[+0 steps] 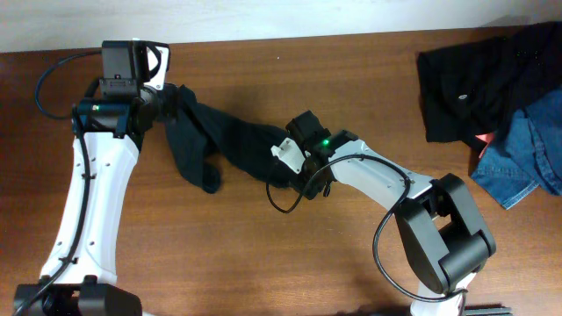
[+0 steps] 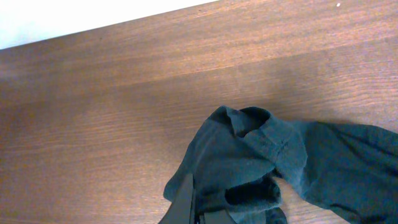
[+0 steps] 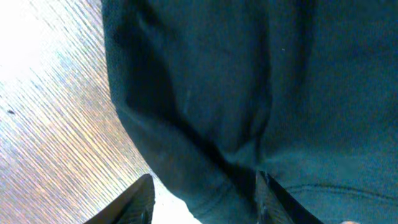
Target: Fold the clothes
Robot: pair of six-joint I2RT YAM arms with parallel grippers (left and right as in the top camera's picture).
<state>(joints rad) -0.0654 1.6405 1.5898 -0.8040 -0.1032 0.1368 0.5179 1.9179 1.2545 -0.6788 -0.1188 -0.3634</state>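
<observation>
The clothes [image 1: 219,140], a black T-shirt, lie bunched in a long twisted band across the wooden table between my two arms. My left gripper [image 1: 171,105] holds the band's upper left end. In the left wrist view its fingers [image 2: 186,202] are shut on a fold of the shirt [image 2: 298,155], and a rolled hem loops beside them. My right gripper [image 1: 290,167] is at the band's right end. In the right wrist view the shirt [image 3: 249,81] fills most of the frame. There the right gripper [image 3: 202,199] stands open astride the shirt's edge, with bare table showing beside its left finger.
A heap of dark garments [image 1: 474,79] lies at the back right corner, with blue jeans [image 1: 527,149] beside it and a small red patch [image 1: 483,140] between them. Bare wooden tabletop [image 1: 263,254] lies in front of the shirt.
</observation>
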